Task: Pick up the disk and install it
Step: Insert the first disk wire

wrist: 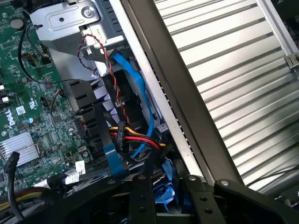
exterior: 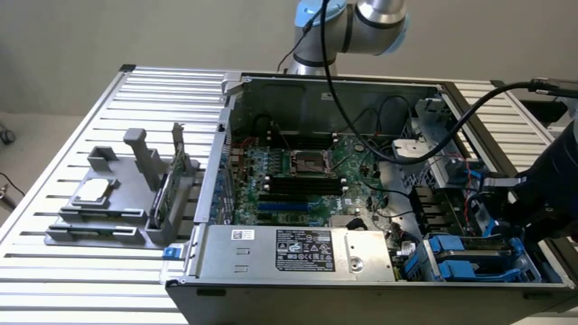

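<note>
Fig.: gripper (wrist: 170, 189) at the drive bay (exterior: 474, 257) of the PC case (exterior: 271, 250). Fingers (wrist: 141, 200) appear clamped on the blue bracket of the disk (wrist: 174, 195). Risk: loose cables (wrist: 135, 137) beside the bay may snag the bracket, tilting the disk & jamming it vs. bay walls.

Disk (wrist: 166, 189), blue bracket showing, btwn jaws, low in drive bay (exterior: 519, 254) at case (exterior: 343, 301) corner, ext. view's right.

Quantities: one computer case (exterior: 361, 298), one motherboard (exterior: 298, 183), one power supply unit (exterior: 302, 250), one grey fixture (exterior: 99, 218), one upright green circuit card (exterior: 177, 159), one square silver chip (exterior: 95, 193), one robot arm (exterior: 361, 20), one gripper (wrist: 169, 191).
</note>
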Robot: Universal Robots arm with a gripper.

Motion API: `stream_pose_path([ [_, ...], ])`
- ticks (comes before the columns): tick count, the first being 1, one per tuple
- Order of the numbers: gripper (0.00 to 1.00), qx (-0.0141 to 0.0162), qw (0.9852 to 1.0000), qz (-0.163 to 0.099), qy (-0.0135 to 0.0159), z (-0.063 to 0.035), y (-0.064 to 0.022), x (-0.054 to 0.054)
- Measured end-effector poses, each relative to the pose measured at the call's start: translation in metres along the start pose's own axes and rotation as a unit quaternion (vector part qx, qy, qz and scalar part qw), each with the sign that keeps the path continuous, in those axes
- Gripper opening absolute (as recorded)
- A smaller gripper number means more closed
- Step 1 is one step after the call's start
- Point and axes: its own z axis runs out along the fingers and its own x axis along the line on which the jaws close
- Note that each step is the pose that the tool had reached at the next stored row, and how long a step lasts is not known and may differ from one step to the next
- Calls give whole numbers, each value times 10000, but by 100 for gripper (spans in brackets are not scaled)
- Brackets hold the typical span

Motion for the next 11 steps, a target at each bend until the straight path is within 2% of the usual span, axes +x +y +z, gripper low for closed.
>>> stream_pose_path([
  [1, 31, 5, 10000, 31, 14, -1, -1, -1],
  [4, 31, -12, 9999, 83, 77, -1, -6, -3],
  [7, 31, -34, 9999, 102, 113, 0, -7, -13],
  [9, 31, -29, 9998, 112, 153, 3, -7, -33],
  [11, 31, -5, 9997, 126, 218, 3, -6, -60],
])
